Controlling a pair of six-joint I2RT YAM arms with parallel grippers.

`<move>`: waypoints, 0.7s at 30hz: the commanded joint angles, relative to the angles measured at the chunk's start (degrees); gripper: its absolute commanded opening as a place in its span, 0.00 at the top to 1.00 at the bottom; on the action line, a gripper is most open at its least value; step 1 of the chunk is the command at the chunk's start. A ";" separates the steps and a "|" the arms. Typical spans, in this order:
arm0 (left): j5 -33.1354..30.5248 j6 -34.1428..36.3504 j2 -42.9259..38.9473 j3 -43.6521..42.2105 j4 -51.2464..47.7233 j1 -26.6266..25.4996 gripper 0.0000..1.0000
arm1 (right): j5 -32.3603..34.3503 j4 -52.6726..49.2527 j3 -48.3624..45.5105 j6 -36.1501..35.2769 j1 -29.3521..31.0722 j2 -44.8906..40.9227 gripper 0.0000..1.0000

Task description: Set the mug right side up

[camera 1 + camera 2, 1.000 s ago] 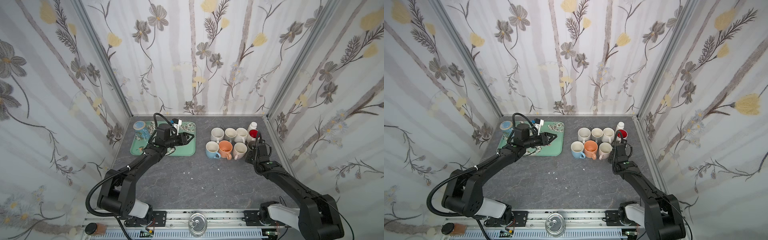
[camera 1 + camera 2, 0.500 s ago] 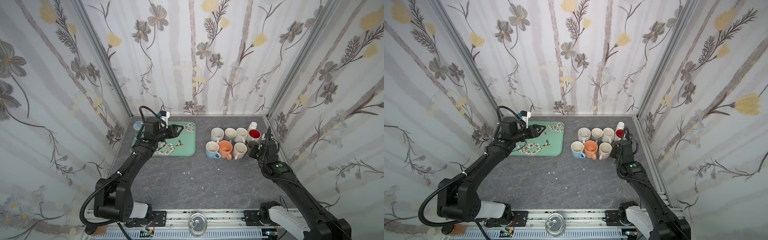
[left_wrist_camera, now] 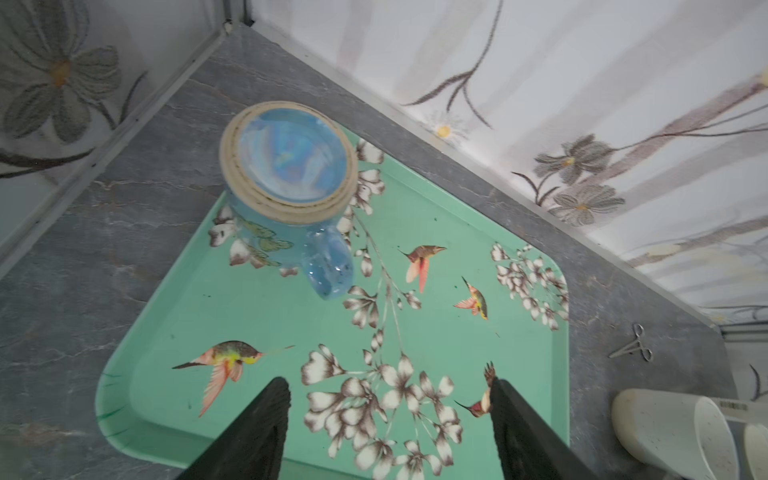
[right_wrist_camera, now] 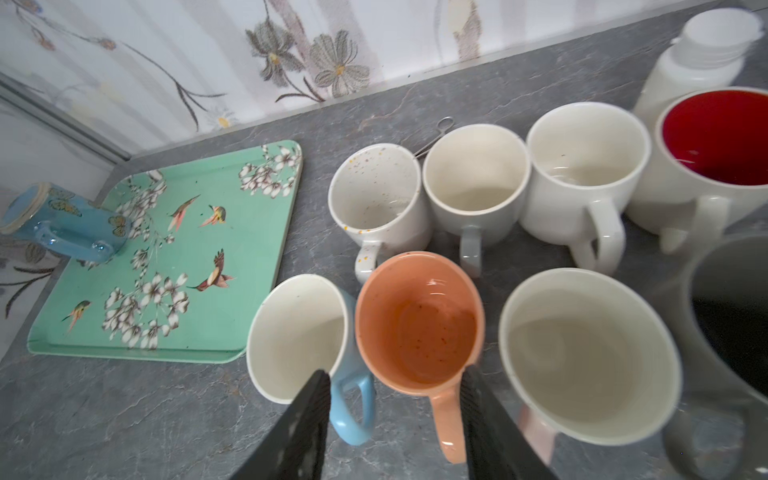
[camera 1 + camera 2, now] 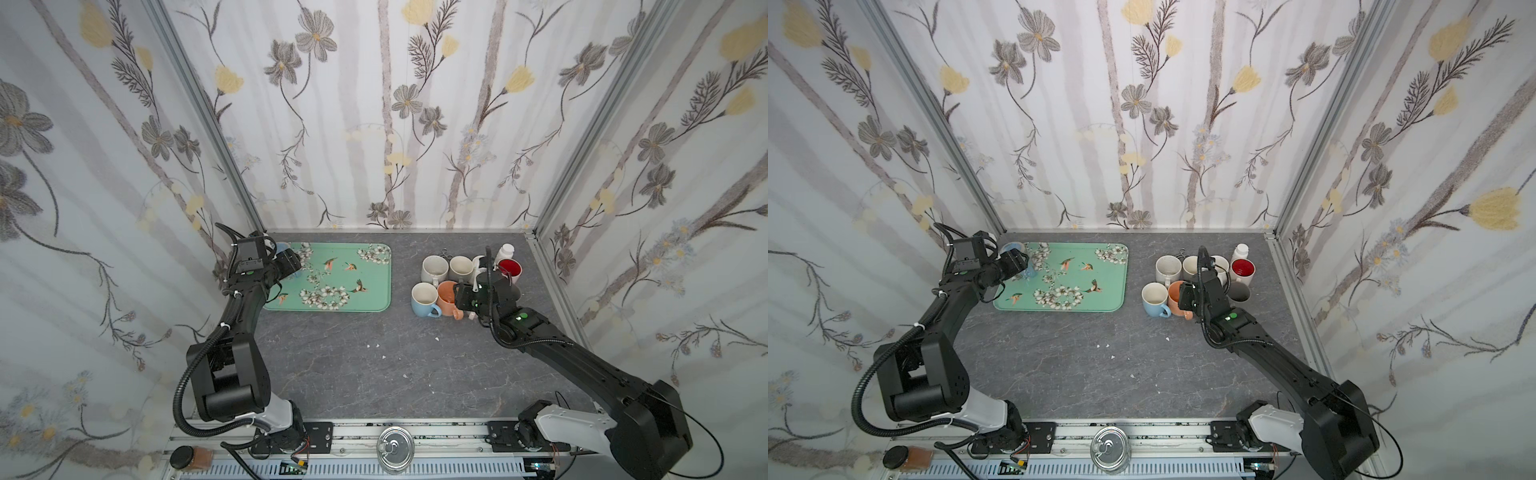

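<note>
A translucent blue mug (image 3: 286,166) stands upside down on the far left corner of the green tray (image 3: 124,415), base up and handle pointing into the tray. In both top views my left arm partly hides this mug (image 5: 284,248) (image 5: 1016,250); the right wrist view shows it (image 4: 62,224) too. My left gripper (image 3: 388,386) hangs open over the tray a short way from the mug, nothing between its fingers. My right gripper (image 4: 395,378) is open above the handle of an orange mug (image 4: 419,324), touching nothing.
Several upright mugs cluster at the right: a light blue one (image 4: 299,336), white ones (image 4: 586,174), a red-lined one (image 4: 715,137) and a grey one (image 4: 731,316). A white bottle (image 4: 698,50) stands behind them. Small forceps (image 3: 631,345) lie near the back wall.
My left gripper has pulled back from the tray's middle toward the mug's corner and opened wider. My right gripper has swung left from the grey mug to over the orange mug.
</note>
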 commanded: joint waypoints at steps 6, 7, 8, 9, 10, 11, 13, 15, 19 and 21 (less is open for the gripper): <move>-15.97 -3.09 7.26 5.90 -2.40 -2.75 0.35 | -1.13 4.90 6.97 1.79 7.44 10.76 0.49; -17.06 -3.29 8.06 6.68 -2.78 -2.96 0.36 | -1.27 5.15 7.54 1.82 7.90 11.54 0.49; -18.37 -3.31 9.19 7.38 -3.37 -3.16 0.37 | -1.43 5.45 8.11 1.79 8.32 12.59 0.49; -19.62 -3.31 10.37 9.04 -3.73 -3.30 0.37 | -1.69 5.60 8.69 1.72 8.62 13.48 0.49; -20.35 -3.38 11.33 9.89 -4.01 -3.38 0.37 | -1.96 5.52 9.14 1.67 8.92 14.20 0.48; -20.89 -3.46 12.56 10.69 -4.33 -3.52 0.38 | -2.20 5.50 9.53 1.58 9.06 14.92 0.48; -21.04 -3.61 14.75 12.18 -4.89 -3.70 0.40 | -2.51 5.60 9.90 1.39 9.15 15.91 0.48; -20.96 -3.88 17.19 14.15 -5.88 -4.19 0.41 | -2.59 5.58 9.91 1.30 9.22 16.57 0.48; -20.51 -4.60 21.27 17.53 -7.27 -5.05 0.44 | -2.26 5.28 9.91 0.79 9.23 16.69 0.48; -20.19 -4.97 23.06 19.02 -8.06 -5.26 0.46 | -1.84 5.01 9.91 0.22 9.12 16.50 0.48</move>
